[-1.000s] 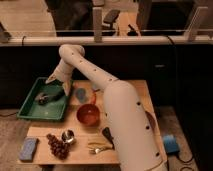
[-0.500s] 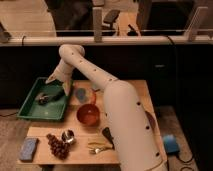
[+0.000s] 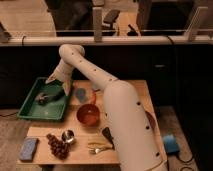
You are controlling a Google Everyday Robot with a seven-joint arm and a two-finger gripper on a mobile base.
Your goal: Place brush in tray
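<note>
1. Camera view: the gripper was seen over the far part of the tray, at the table's left end; whether it was released or clenched couldn't be told.
2. The brush was seen lying inside the tray, below the gripper; contact couldn't be judged.
3. Judged: placing looked about done. A straight-up lift was advised, w/o dragging the brush or catching the rim.
4. The bowl, right of the tray, was to be kept clear of.
</note>
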